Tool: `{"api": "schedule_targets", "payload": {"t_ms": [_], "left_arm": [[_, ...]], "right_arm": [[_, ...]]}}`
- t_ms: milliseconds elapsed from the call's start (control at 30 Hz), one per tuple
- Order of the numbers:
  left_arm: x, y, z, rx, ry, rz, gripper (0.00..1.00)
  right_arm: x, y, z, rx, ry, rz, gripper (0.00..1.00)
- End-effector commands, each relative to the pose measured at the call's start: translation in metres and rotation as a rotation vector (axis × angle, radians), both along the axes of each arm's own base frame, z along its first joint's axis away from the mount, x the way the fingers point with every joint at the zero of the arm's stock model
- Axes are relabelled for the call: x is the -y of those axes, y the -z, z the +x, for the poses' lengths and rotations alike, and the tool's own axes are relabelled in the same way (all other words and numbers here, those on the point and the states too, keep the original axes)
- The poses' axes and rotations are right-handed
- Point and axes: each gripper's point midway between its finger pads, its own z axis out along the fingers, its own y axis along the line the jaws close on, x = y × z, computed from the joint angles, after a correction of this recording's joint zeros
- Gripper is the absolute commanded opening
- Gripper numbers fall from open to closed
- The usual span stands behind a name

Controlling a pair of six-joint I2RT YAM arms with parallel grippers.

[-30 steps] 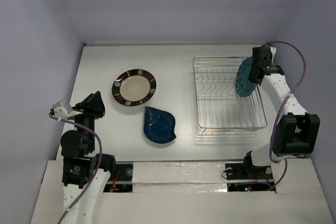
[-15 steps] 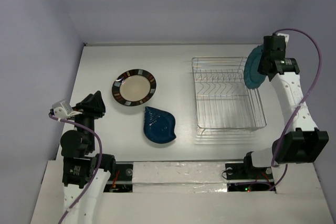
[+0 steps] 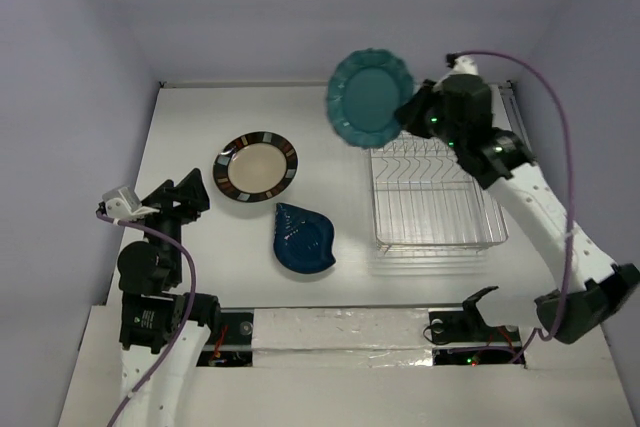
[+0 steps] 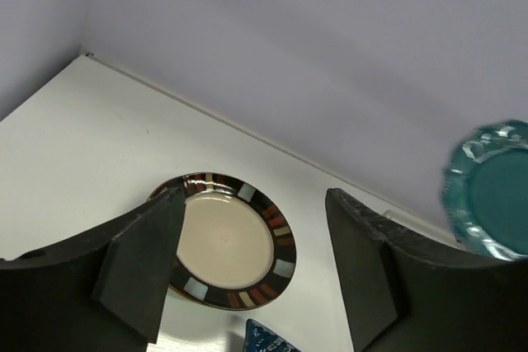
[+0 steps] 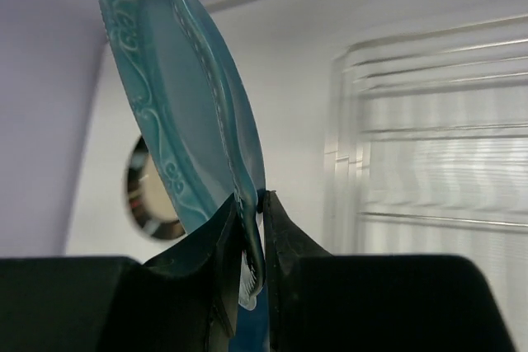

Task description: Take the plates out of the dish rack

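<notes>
My right gripper point(image 3: 412, 113) is shut on the rim of a teal plate point(image 3: 369, 97) and holds it high in the air, left of the dish rack's point(image 3: 436, 187) back left corner. In the right wrist view the teal plate point(image 5: 177, 105) stands edge-on between my fingers point(image 5: 285, 237). The silver wire rack holds no plates that I can see. A dark-rimmed plate point(image 3: 254, 166) and a dark blue leaf-shaped plate point(image 3: 304, 238) lie on the table left of the rack. My left gripper point(image 3: 188, 190) is open and empty, above the table left of the dark-rimmed plate point(image 4: 224, 241).
The white table point(image 3: 330, 137) is boxed in by pale walls at the back and both sides. The right arm's purple cable point(image 3: 545, 97) arcs down to the right of the rack.
My right arm has lifted the teal plate from the rack's right end and swung it up and left, past the rack's back left corner. The left arm has barely moved.
</notes>
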Motion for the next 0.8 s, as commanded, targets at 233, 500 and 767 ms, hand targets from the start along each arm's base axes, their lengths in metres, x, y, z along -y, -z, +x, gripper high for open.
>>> {"api": "schedule_targets", "payload": {"t_ms": [233,500,767], "left_arm": [[0.001,0.003,0.010,-0.005,-0.002,0.004,0.70],[0.001,0.004,0.010,-0.014,-0.002,0.002,0.70],[0.001,0.004,0.010,-0.012,-0.002,0.002,0.72]], "right_arm": [[-0.227,-0.022,0.025,0.059,-0.413,0.566,0.00],[-0.303,0.043,0.034,-0.094,-0.470,0.663,0.00],[-0.338,0.103,0.040,-0.214,-0.458,0.661,0.00]]}}
